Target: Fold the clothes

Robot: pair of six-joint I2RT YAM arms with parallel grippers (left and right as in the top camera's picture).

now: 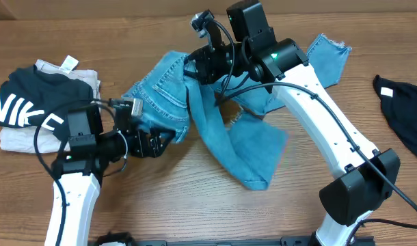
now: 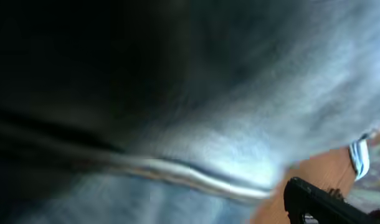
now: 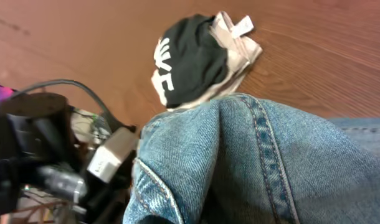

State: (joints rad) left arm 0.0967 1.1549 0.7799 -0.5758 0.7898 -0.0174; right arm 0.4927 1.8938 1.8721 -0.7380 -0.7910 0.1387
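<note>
The jeans (image 1: 219,130) lie bunched in the middle of the worktop (image 1: 195,212). The seat and a stitched pocket are toward the left, one leg runs down toward the front edge, and the other spreads behind the right arm with its frayed hem near the back. The right tool (image 1: 198,67) is closed on a raised fold of denim near the seat, and cloth drapes down from it. The left tool (image 1: 162,140) stands wide open and holds nothing, its jaws pushed against the waist side of the jeans. In the left wrist view blurred denim fills nearly the whole frame, so what sits between the jaws cannot be told. Well off to the left a black NIKE top (image 1: 27,102) rests on a beige garment (image 1: 14,140), and another black garment (image 1: 403,109) lies at the right edge.

The step in hand looks like taking a second hold so the jeans can be spread flat. It would go best if the left tool closes on the waistband edge alone, not a thick bunch, and both arms then draw apart evenly so the legs fall straight before any fold
</note>
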